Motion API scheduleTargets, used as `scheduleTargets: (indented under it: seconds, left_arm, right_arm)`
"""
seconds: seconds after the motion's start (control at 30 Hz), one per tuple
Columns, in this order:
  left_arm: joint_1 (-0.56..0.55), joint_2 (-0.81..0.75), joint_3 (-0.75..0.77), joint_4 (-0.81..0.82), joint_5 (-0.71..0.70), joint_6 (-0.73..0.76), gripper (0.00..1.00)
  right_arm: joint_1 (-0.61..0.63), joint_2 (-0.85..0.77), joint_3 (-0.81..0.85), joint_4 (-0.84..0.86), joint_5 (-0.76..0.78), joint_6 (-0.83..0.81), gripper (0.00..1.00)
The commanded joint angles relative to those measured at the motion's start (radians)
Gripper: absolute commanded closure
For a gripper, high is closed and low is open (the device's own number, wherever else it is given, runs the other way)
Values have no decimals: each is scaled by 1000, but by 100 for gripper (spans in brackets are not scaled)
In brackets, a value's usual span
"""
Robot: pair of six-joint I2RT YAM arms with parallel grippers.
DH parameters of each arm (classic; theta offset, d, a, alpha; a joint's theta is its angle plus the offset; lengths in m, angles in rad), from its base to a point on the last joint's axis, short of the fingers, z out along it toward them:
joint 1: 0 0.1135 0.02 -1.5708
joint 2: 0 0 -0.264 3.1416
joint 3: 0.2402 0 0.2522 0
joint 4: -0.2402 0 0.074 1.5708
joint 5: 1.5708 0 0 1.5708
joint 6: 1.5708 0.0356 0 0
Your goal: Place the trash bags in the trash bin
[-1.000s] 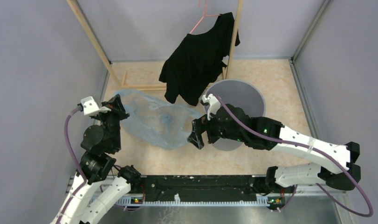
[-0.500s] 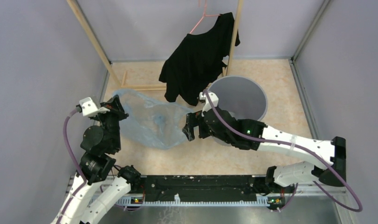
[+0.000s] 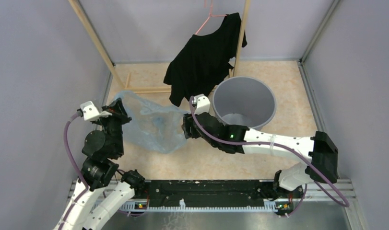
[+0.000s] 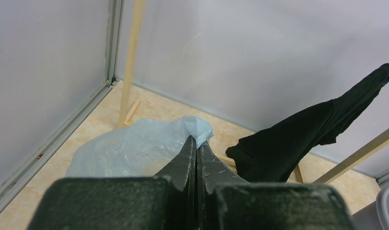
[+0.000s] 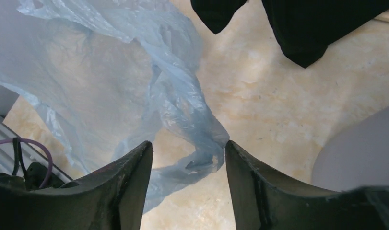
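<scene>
Bases of both arms sit at the near edge of the table [image 3: 288, 81], and from there you reach out to the bag [image 3: 151, 127] from either side.

Your left gripper [image 4: 197, 143] is clamped tight on the bag: its fingers meet with no gap, and a puckered corner of the pale blue film sticks out past the tips. The rest of the film hangs away below and to the left of that pinch.

Your right gripper [image 5: 187, 143] stands with its jaws apart. A twisted fold at the bag's right edge lies between them, its tip just at the inner face of the right-hand finger. You cannot tell from the wrist view whether the film touches the other finger. Nothing is pinched on this side.

The bag is stretched wide and wrinkled between the two grippers, wholly left of the bin [image 3: 240, 96] and outside it. You cannot tell whether its lowest part rests on the table.

The bin stands upright just beyond your right forearm, mouth up, apart from the bag.

Farther back, a black shirt [image 3: 202, 62] hangs on a pink hanger [image 3: 206, 19] from a wooden rack [image 3: 241, 38]. Its lower hem drops near the bin's left rim and the bag's far edge.
</scene>
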Motion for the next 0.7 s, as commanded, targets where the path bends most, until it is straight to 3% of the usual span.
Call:
scheduleTargets:
  seconds: [0.0, 0.1, 0.13, 0.17, 0.33, 0.47, 0.67]
  left_arm:
    - [4, -14, -9, 44, -17, -18, 100]
    - [2, -18, -7, 35, -7, -32, 100]
    - [2, -18, -5, 44, -5, -23, 100]
    - [2, -17, 20, 59, 13, -3, 100]
    - [3, 60, 327, -51, 452, 52, 100]
    - [3, 191, 538, -103, 709, -24, 100]
    - [3, 378, 629, 186, 1063, -232, 100]
  right_arm:
    - [8, 25, -39, 226, 24, -72, 57]
    - [7, 31, -37, 311, 41, -138, 95]
    - [7, 22, -23, 319, 39, -175, 100]
    - [7, 3, 0, 313, 30, -213, 100]
    - [7, -238, 55, 237, -52, -402, 100]
    - [7, -446, 90, 155, -57, -484, 100]
    - [7, -639, 215, 92, -31, -622, 100]
